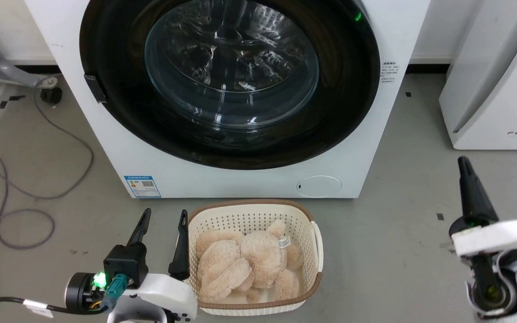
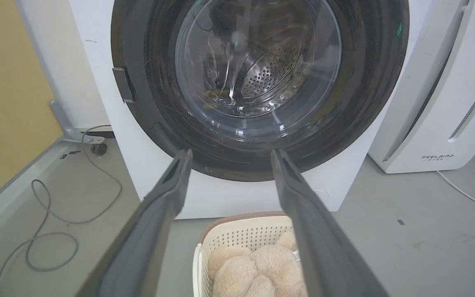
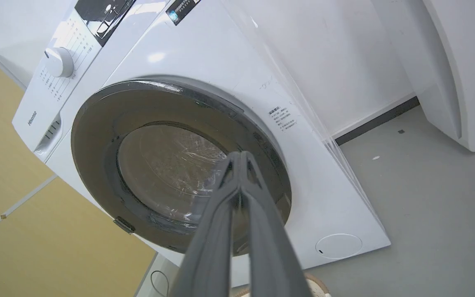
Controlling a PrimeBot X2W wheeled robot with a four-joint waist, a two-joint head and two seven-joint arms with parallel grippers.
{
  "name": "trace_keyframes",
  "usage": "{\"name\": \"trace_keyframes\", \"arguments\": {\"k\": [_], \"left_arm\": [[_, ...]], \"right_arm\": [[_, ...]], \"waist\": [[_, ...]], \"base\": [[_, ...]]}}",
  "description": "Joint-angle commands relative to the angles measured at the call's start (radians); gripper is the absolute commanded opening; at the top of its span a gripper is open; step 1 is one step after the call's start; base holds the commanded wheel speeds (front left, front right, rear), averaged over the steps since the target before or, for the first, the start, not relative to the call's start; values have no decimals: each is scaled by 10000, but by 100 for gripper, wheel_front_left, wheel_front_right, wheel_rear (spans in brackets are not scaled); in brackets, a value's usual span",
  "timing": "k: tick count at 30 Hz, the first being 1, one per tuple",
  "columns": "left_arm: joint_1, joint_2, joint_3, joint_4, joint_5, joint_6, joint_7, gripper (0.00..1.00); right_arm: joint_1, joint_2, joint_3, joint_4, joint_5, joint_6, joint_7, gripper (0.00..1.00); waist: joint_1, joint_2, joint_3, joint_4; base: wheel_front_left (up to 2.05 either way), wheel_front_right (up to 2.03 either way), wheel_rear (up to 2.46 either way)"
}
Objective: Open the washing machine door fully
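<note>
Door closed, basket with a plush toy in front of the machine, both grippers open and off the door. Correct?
Only the left gripper is open. The right gripper is shut, fingers pressed together, as the right wrist view shows. The rest holds.

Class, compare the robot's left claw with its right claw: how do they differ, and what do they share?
The left claw stands open, fingers apart; the right claw is shut, fingers together. The left claw sits close beside the basket; the right claw hangs over the floor to the right. Both have long dark fingers, hold nothing and are short of the washing machine door.
</note>
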Motion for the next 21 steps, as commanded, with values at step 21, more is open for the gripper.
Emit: {"name": "trace_keyframes", "arguments": {"k": [21], "left_arm": [[-1224,10,-501,-398,-372,177,-538,100]], "right_arm": [[-5965,-2065,1575,3530,2810,6,958,0]], "waist": [[-1,-1,1795,298]], "base": [[0,0,0]]}}
